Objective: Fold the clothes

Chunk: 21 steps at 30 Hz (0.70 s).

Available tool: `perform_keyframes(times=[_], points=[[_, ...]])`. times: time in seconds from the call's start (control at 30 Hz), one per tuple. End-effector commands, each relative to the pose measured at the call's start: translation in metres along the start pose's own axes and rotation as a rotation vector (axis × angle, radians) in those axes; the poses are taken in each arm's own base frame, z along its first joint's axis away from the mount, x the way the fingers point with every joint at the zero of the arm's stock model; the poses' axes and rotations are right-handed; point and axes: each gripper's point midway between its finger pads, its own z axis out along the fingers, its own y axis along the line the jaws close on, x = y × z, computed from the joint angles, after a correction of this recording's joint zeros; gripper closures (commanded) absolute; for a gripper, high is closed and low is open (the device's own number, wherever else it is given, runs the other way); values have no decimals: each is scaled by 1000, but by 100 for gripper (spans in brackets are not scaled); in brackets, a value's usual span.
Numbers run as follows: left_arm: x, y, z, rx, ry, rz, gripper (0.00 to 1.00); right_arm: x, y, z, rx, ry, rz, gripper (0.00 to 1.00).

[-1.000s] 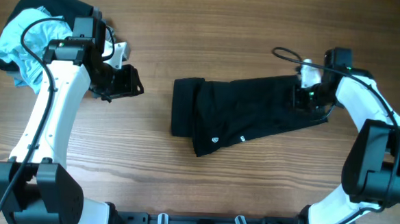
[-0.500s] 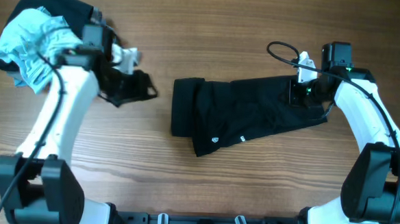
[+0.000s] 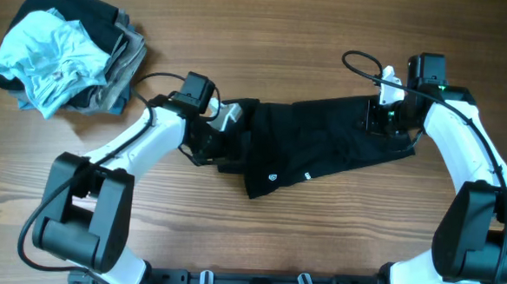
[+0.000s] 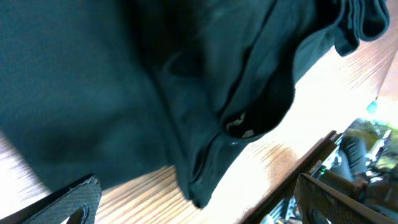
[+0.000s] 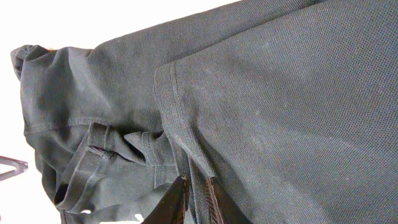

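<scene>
Centrally on the wooden counter (image 3: 268,30) lies the black shirt (image 3: 314,145), stretched in a long band that slants from lower left to upper right. Its fabric is a fine knit, and in the right wrist view a ribbed hem and bunched folds show near the garment's end. Its left part is doubled over into a thicker block, and two small pale marks (image 3: 273,176) sit close to the lower edge. In the left wrist view the cloth fills most of the frame, with a curved opening and a stitched edge resting on the wood.

The right gripper (image 3: 383,121) hovers above the shirt's right end. From its own camera the two dark fingertips (image 5: 177,200) stand close together with no fabric pinched between them, so it is nearly closed above the cloth. A black cable (image 3: 362,61) loops above this wrist.

The left gripper (image 3: 227,139) is at the opposite end, over the doubled-over block. Its fingers (image 4: 71,202) appear at the two bottom corners of the wrist view, spread wide with nothing between them but the cloth below; whether the tips touch the fabric cannot be told.

Well apart, in the far left corner of the counter, a pile of clothes (image 3: 111,43) is heaped, with a crumpled light blue garment (image 3: 49,53) on top of darker and grey pieces.
</scene>
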Motion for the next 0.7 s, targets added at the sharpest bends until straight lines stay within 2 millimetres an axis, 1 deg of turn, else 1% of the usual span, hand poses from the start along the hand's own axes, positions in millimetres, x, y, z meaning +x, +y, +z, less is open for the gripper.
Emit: perform_keyframes(times=[0.0, 0.07, 0.13, 0.3, 0.33, 0.4, 0.47, 0.53, 0.6, 0.67], points=[[-7, 21, -14, 20, -27, -102, 0, -1, 1, -4, 7, -10, 8, 85], [-9, 26, -19, 33, -39, -123, 0, -1, 1, -4, 7, -10, 8, 86], [-10, 26, -20, 32, -40, -122, 0, -1, 1, -4, 7, -10, 8, 85], [-4, 18, -6, -8, -13, -63, 0, -1, 1, -4, 7, -11, 8, 85], [-2, 11, 2, -9, -4, -29, 0, -1, 1, -4, 7, -11, 8, 85], [0, 4, 16, -8, 19, 7, 0, -1, 1, -4, 6, -11, 8, 85], [2, 3, 32, -11, 43, -11, 0, -1, 1, -4, 6, -11, 8, 85], [-1, 3, 48, -10, 49, -47, 0, -1, 1, -4, 6, -10, 8, 85], [-2, 5, 57, -2, 55, -72, 0, -1, 1, -4, 6, -9, 9, 85], [-4, 3, 56, 16, 51, -72, 1, -1, 1, -4, 7, -8, 8, 85]])
